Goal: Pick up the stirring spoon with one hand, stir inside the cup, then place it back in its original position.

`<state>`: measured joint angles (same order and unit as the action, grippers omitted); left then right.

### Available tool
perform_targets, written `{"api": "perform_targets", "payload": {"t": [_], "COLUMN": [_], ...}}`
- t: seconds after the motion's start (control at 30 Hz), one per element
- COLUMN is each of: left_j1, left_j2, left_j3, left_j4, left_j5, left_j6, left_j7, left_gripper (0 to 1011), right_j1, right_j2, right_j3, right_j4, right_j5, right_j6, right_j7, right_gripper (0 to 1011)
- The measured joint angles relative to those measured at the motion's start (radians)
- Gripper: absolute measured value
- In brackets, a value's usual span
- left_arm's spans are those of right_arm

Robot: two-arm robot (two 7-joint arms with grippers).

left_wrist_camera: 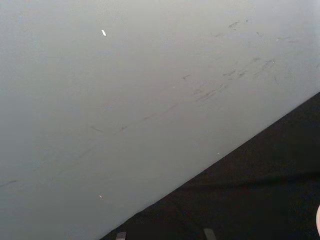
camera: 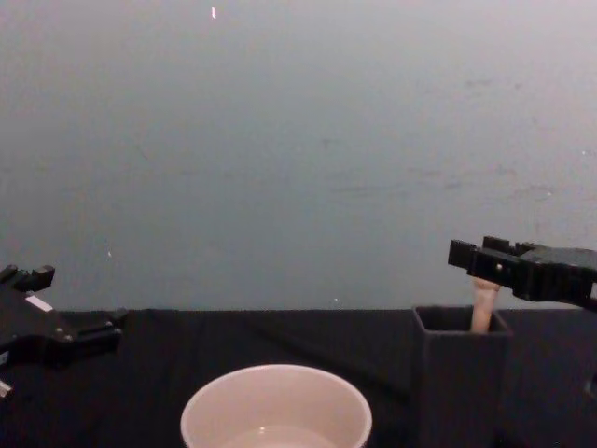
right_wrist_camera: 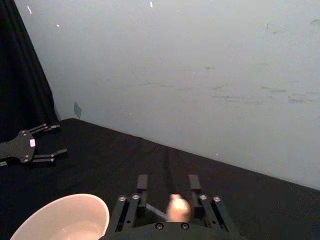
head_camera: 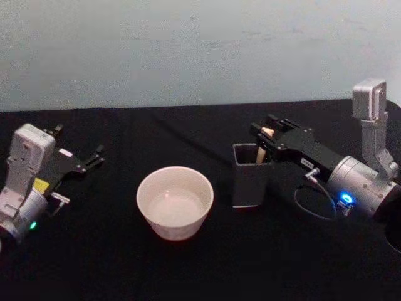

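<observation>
black cloth covers the counter under a pale wall. right end effector sits above the dark holder, fingers opening around the stirring spoon handle standing inside. cup waits beside it. left end effector rests open, apart. a tilted lift could drag the holder over.

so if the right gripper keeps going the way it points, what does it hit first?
The right gripper sits at the spoon top in the holder. Beyond it looks like bare table, then the wall; depth is unclear.
</observation>
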<state>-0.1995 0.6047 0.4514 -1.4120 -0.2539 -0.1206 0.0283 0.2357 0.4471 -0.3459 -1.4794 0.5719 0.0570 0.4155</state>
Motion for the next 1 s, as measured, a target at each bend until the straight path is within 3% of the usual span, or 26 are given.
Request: {"api": "perform_targets", "payload": {"t": [0.13,0.2,0.53,0.77,0.9,1.0], "left_j1": [0.0,0.0,0.0,0.0,0.0,0.0], "left_j2": [0.0,0.0,0.0,0.0,0.0,0.0], "left_j3": [0.0,0.0,0.0,0.0,0.0,0.0], "left_j4": [0.0,0.0,0.0,0.0,0.0,0.0], "left_j5": [0.0,0.0,0.0,0.0,0.0,0.0], "left_j6": [0.0,0.0,0.0,0.0,0.0,0.0], "left_j7": [0.0,0.0,0.0,0.0,0.0,0.0], "left_gripper": [1002,1001,1001,1001,1002,1001], "right_j1": [0.0,0.0,0.0,0.0,0.0,-0.003], "right_j2": [0.0,0.0,0.0,0.0,-0.007,-0.028], "right_j3": [0.0,0.0,0.0,0.0,0.006,0.027], "right_j4": [0.0,0.0,0.0,0.0,-0.006,-0.015], "right_j5": [0.0,0.0,0.0,0.0,-0.032,-0.085], "right_j6": [0.0,0.0,0.0,0.0,-0.034,-0.093], "right_j7": [0.0,0.0,0.0,0.0,-0.026,-0.082], "right_gripper": [624,644,969,1002,1002,1002]}}
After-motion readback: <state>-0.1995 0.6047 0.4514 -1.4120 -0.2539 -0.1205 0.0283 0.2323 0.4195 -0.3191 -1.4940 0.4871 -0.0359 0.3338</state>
